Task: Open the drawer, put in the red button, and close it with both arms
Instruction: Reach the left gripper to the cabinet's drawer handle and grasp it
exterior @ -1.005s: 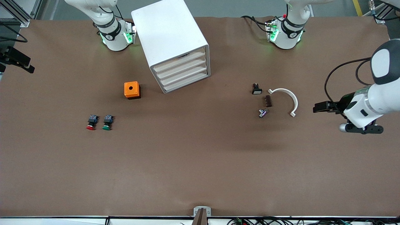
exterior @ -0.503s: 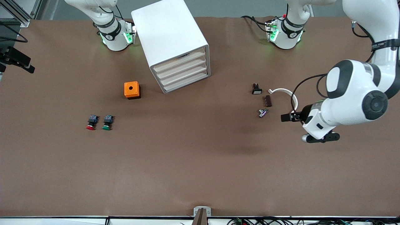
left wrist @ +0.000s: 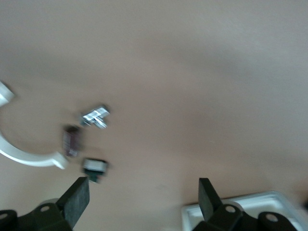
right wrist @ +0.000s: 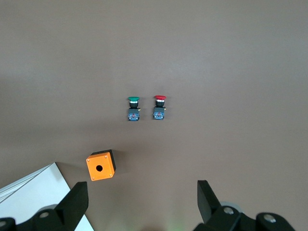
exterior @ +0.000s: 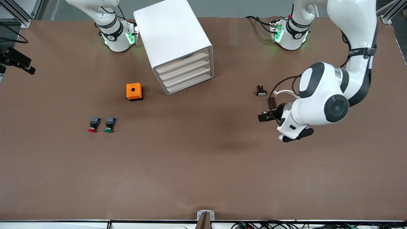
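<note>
**Operator:** Front view, from my station: the white cabinet (exterior: 176, 44) stands on the brown tabletop (exterior: 203, 165) between the two arm bases, and all four of its stacked drawers (exterior: 186, 72) sit pushed in. I can't tell which one is meant.

**Second:** Where's the red button?

**Operator:** The red button (exterior: 93, 124) lies on the tabletop toward the right arm's end, nearer the front camera than the orange box (exterior: 134, 91). The green button (exterior: 109, 124) is just beside it, apart from it, on the side toward the left arm's end. Both lie on their sides, caps pointing toward the front camera.

**Second:** And the grippers?

**Operator:** The left gripper (exterior: 264, 117) hangs over the small parts near the left arm's end: a white curved piece (left wrist: 24, 154), a dark brown block (left wrist: 71, 140), a silver part (left wrist: 95, 116) and a small black switch (exterior: 261, 90). In the left wrist view its fingers (left wrist: 207, 192) stand wide apart, holding nothing. The right gripper (right wrist: 142, 204) shows at the left edge of the front view and in its own wrist view, up over the tabletop with both buttons and the orange box below it, fingers also spread, nothing between them.
</note>
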You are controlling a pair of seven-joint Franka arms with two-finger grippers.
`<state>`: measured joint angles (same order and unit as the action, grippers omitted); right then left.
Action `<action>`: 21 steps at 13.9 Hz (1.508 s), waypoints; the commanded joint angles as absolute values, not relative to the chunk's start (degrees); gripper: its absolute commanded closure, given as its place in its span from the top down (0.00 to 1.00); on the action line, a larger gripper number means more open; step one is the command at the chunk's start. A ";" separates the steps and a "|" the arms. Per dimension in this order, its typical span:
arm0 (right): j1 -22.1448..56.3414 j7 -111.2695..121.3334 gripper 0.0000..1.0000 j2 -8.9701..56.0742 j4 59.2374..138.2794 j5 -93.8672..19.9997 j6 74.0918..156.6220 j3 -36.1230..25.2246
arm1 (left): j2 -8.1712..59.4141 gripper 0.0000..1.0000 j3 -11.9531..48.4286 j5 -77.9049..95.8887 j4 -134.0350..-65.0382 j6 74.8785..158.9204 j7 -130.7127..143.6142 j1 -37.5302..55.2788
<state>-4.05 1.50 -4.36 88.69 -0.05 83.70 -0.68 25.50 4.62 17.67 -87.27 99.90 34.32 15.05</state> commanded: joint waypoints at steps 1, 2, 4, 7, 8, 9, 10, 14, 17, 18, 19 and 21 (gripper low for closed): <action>-4.57 0.88 1.00 -5.98 90.09 -0.35 83.76 -0.26 | 27.77 1.00 4.48 25.89 -84.02 99.49 43.64 15.73; -4.57 0.88 1.00 -5.98 90.09 -0.26 83.76 -0.26 | 28.12 1.00 4.48 27.58 -84.02 99.49 47.16 16.95; -4.57 0.88 1.00 -5.98 90.09 -0.26 83.76 -0.26 | 29.43 1.00 4.57 30.83 -82.89 99.32 54.54 18.19; -4.57 0.88 1.00 -5.98 90.09 -0.26 83.76 -0.26 | 31.81 1.00 4.66 36.29 -79.73 97.83 69.12 20.21; -4.57 0.88 1.00 -5.98 90.09 -0.26 83.76 -0.26 | 32.69 1.00 4.66 37.17 -79.37 97.04 73.35 21.17; -4.57 0.88 1.00 -5.98 90.09 -0.35 83.76 -0.26 | 33.48 1.00 4.66 37.44 -78.93 96.34 76.61 21.96; -4.57 0.88 1.00 -5.98 90.09 -0.35 83.76 -0.26 | 34.27 1.00 4.66 37.44 -78.93 95.89 79.69 22.84; -4.57 0.88 1.00 -5.98 90.09 -0.35 83.76 -0.26 | 37.96 1.00 4.83 41.99 -78.93 92.39 92.61 24.35; -4.57 0.88 1.00 -5.98 90.09 -0.26 83.76 -0.26 | 40.60 1.00 4.66 48.14 -78.75 89.13 100.35 23.38; -4.57 0.88 1.00 -5.98 90.09 -0.35 83.76 -0.26 | 41.30 1.00 4.66 49.56 -78.75 87.90 103.07 22.86; -4.57 0.88 1.00 -5.98 90.09 -0.35 83.76 -0.26 | 42.09 1.00 4.57 50.27 -78.84 86.32 105.97 22.59; -4.57 0.88 1.00 -5.98 90.09 -0.35 83.76 -0.26 | 43.50 1.00 4.57 52.72 -78.84 83.51 111.50 22.59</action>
